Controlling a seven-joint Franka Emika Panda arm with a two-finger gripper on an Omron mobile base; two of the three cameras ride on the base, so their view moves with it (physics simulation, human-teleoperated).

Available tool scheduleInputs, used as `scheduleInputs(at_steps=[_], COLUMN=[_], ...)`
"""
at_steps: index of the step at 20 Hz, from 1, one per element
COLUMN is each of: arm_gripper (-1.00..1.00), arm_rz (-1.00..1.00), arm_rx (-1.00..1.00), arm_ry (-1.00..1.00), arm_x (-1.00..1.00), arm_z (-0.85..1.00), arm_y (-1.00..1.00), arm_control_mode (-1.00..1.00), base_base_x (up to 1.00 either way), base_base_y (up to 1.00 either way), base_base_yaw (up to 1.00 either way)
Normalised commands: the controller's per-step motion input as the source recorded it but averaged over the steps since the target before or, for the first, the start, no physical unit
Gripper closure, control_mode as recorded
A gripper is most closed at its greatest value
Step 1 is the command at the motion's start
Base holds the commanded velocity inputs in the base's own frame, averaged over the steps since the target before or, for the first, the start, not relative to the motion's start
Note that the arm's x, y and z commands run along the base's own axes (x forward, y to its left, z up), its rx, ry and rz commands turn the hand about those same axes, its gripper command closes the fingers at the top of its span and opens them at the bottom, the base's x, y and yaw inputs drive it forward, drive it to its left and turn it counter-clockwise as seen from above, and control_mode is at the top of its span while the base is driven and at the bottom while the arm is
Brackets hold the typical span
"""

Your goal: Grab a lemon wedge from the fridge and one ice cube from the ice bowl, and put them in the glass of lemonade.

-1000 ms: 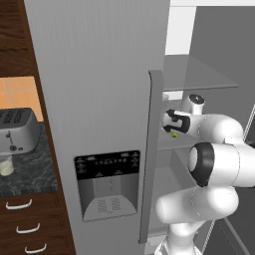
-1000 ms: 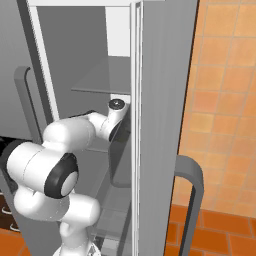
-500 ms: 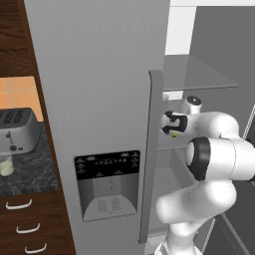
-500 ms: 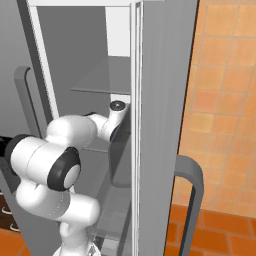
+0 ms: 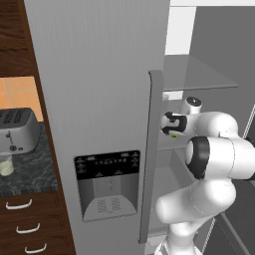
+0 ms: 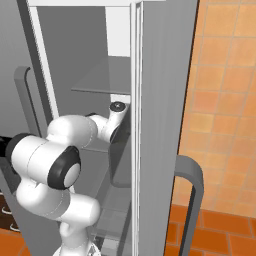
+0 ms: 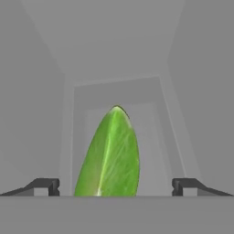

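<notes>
Hand: the hand is spread wide and released; its two dark fingertips are seen low left and low right of the hand view, apart from the wedge, with nothing clasped.
Lemon wedge: the lemon wedge is seen at the lower centre of the hand view, between the fingertips; in the left base view it is a small yellow-green speck right of centre, just below the hand, on a fridge shelf.
Grasp risk: the wedge is tapered and smooth-skinned, so it is judged that it could be squeezed out forward or sideways if the jaws were closed off-centre or too near its pointed tip.
Push risk: a wedge this small is judged light enough to be nudged deeper along the shelf if the hand were advanced before closing.
Wedge look: a slim pointed leaf-like outline, glossy green with a pale centre streak and fine lighter veins.
Shelf: the glass shelf is seen right of centre, thin and translucent; a collision on withdrawal is judged possible.
Fridge: the fridge is matte grey steel, with a long vertical handle and a black dispenser panel at lower centre.
Interior: plain grey walls are seen receding to the back.
Far left: a glass of lemonade and a steel toaster stand on a dark speckled surface.
</notes>
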Motion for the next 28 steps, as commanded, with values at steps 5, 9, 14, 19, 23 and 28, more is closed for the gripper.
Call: scheduleInputs(at_steps=[5,9,14,19,23,28], arm_gripper=[-1.0,-1.0,-1.0,-1.0,1.0,1.0], arm_rz=[0.0,0.0,0.0,0.0,0.0,0.0], arm_rx=[0.01,0.01,0.03,0.06,0.05,0.01], arm_ry=[-0.06,-0.04,-0.03,-0.08,-0.02,0.03], arm_x=[0.02,0.01,0.0,0.0,0.0,-0.05], arm_z=[-0.16,-0.14,-0.24,-0.34,-0.3,-0.18], arm_y=[0.0,0.0,0.0,0.0,0.0,0.0], arm_control_mode=[-1.0,-1.0,-1.0,-1.0,-1.0,-1.0], base_base_x=[0.0,0.0,0.0,0.0,0.0,0.0], base_base_y=[0.0,0.0,0.0,0.0,0.0,0.0], base_base_yaw=[0.0,0.0,0.0,0.0,0.0,0.0])
